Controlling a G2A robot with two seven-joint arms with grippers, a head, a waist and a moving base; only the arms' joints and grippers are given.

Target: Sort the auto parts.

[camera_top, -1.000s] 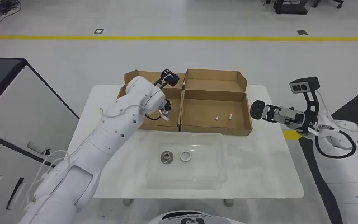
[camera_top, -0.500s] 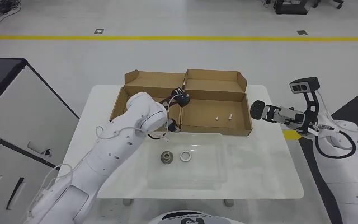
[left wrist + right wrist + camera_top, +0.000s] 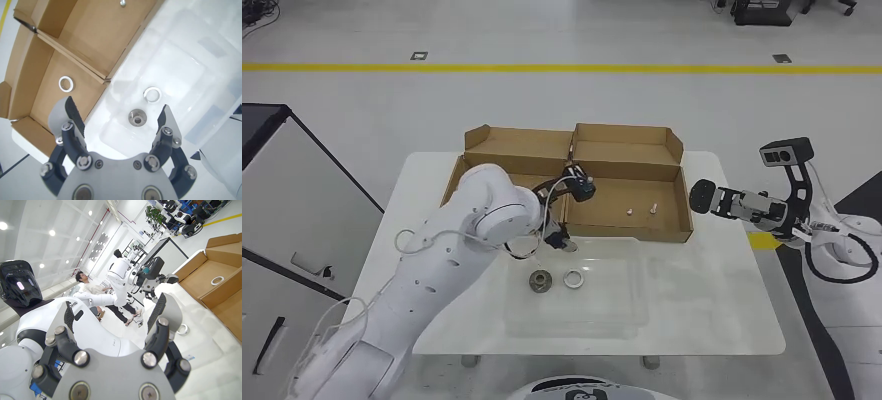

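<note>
Swung across from the cardboard boxes, the left gripper now hangs over the clear tray, fingers spread and empty, the metal flanged hub in the tray lined up straight ahead between them, while the open-fingered right gripper sits well apart from the tray.

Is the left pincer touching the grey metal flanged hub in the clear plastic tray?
Apart. In the left wrist view the open left pincer sits with bare clear plastic tray visible between each fingertip and the grey metal flanged hub.
</note>
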